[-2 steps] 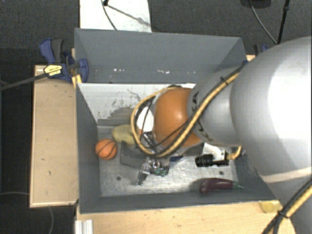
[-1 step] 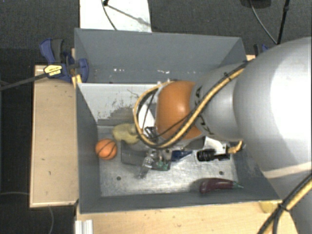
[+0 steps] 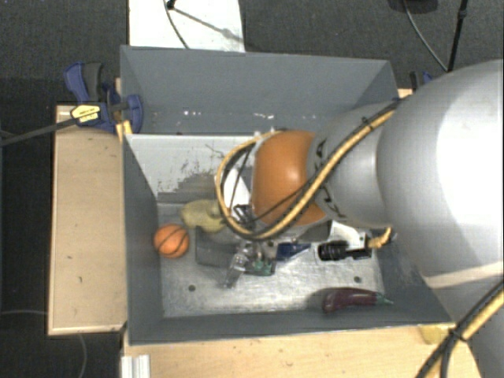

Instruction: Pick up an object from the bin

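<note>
As I'm watching, the pincer [image 3: 239, 268] is hovering just beside a dark grey block [image 3: 211, 252] | orange ball [image 3: 172, 240] is sitting farther left | open or closed, I can't tell.

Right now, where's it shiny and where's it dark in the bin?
In the camera view, light glints off the silver arm and its orange cover. The floor of the bin is bright near the orange ball and the purple eggplant-like toy. It is darkest under the gripper, mid-bin, and along the left wall.
</note>
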Controlling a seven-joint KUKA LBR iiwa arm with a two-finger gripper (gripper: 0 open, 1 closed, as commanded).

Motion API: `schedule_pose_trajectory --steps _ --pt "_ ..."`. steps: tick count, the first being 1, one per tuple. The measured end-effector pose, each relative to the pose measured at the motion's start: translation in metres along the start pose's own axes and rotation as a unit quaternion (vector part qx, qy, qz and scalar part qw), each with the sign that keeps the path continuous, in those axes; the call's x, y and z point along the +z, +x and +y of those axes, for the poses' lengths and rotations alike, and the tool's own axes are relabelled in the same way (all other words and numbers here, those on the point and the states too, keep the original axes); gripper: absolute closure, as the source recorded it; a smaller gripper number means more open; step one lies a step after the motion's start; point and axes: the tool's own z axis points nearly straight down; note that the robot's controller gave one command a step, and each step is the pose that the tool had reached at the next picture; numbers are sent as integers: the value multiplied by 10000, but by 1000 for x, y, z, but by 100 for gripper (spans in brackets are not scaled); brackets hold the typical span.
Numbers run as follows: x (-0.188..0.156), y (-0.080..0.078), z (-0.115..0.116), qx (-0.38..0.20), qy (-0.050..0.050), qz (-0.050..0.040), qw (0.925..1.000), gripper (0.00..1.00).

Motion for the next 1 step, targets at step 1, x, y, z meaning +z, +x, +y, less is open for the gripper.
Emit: schedule_pose_trajectory --steps 1 --pt "-4 1 0 -3 3 -9 10000 100"
